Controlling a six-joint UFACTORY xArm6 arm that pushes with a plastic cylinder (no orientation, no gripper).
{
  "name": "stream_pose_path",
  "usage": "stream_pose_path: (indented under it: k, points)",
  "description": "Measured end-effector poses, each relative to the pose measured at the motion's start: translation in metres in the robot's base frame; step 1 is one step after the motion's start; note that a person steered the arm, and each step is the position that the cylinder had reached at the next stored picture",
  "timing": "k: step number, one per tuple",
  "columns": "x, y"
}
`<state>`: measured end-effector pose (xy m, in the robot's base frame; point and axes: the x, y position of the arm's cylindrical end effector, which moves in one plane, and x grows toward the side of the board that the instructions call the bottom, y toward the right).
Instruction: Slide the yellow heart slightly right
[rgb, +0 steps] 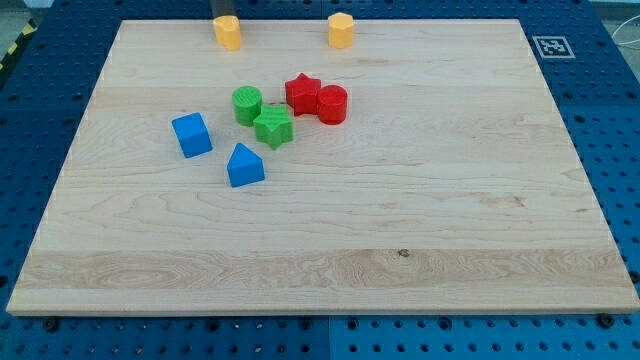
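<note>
The yellow heart (228, 33) sits at the board's top edge, left of centre. A second yellow block, which looks hexagonal (341, 30), sits to its right along the same edge. My tip (226, 17) shows only as a short grey stub at the view's top, directly behind the yellow heart and touching or nearly touching its far side. The rest of the rod is cut off by the frame.
A cluster lies below, in the board's upper middle: green cylinder (247, 104), green star (273, 127), red star (302, 94), red cylinder (332, 104). A blue cube (191, 134) and a blue triangle (245, 166) lie lower left. The wooden board (400, 250) sits on a blue pegboard.
</note>
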<state>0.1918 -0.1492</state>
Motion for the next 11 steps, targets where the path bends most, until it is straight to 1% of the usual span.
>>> stream_pose_path:
  k: [2, 3, 4, 6, 9, 10, 11]
  points:
    - [0.006, -0.053]
    - [0.026, -0.052]
    - [0.044, -0.042]
    - [0.042, -0.008]
    - [0.039, 0.06]
    - [0.053, 0.059]
    - [0.058, 0.037]
